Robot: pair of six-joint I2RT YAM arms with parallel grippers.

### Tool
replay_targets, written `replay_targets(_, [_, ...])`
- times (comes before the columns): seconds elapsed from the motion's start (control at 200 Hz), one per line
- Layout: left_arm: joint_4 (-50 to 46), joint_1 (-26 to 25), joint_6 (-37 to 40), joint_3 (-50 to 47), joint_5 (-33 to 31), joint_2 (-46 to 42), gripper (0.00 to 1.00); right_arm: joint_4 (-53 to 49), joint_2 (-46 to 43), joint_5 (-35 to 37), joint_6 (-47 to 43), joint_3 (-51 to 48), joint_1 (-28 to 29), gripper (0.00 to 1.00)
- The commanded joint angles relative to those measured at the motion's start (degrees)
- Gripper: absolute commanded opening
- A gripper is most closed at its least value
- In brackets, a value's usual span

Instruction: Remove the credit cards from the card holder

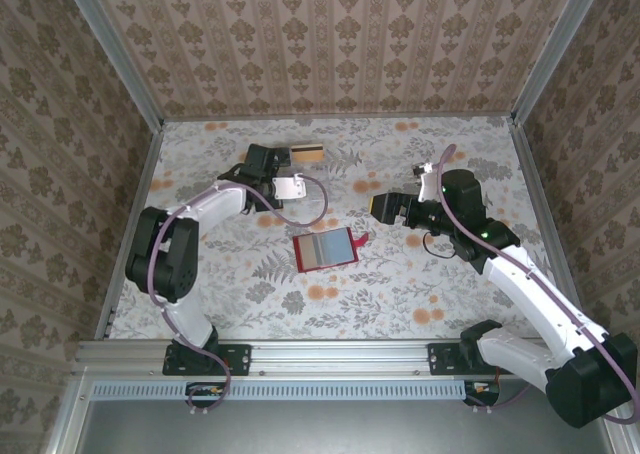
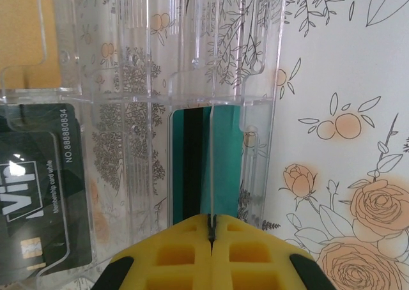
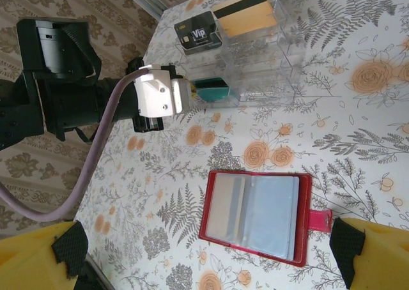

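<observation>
Three cards are at the clear acrylic rack [image 3: 275, 53], which stands on the far left part of the floral table [image 1: 450, 294]. A gold card [image 3: 246, 15] with a black stripe and a black VIP card [image 3: 198, 34] lie in compartments next to each other. The third one, a teal card [image 2: 223, 162] with a black stripe, is in another slot of the rack. The left gripper [image 2: 211, 229] has its yellow jaws closed on nothing at the near end of this teal card.

The card holder [image 1: 325, 249] lies open and flat near the middle of the table, well apart from the rack. Its pale grey-blue inner face is turned up, and its small red tab [image 3: 319, 220] sticks out on the right side. I cannot tell if any card is inside its pockets.

The right gripper [image 1: 385, 206] hangs above the table just beyond the tab, not touching the card holder. In the right wrist view its yellow fingers [image 3: 38, 258] stand wide apart, with nothing between them.
</observation>
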Motion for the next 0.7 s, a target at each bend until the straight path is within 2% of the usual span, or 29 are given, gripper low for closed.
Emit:
replay_targets(0.0, [-0.9,0.6,0.4,1.9,0.7,1.2,0.00,0.7,0.3,0.6,0.2,-0.3,-0.3,1.00])
replay_targets(0.3, [-0.6,0.7,-0.7,3.2,-0.3,3.2,0.20,1.4,0.6,0.5,0.5,-0.5,-0.3,1.00])
replay_targets(0.695, [0.6,0.6,-1.8,3.2,-1.6,4.0,0.27,1.9,0.1,0.5,1.2,-1.1,-0.3,1.00])
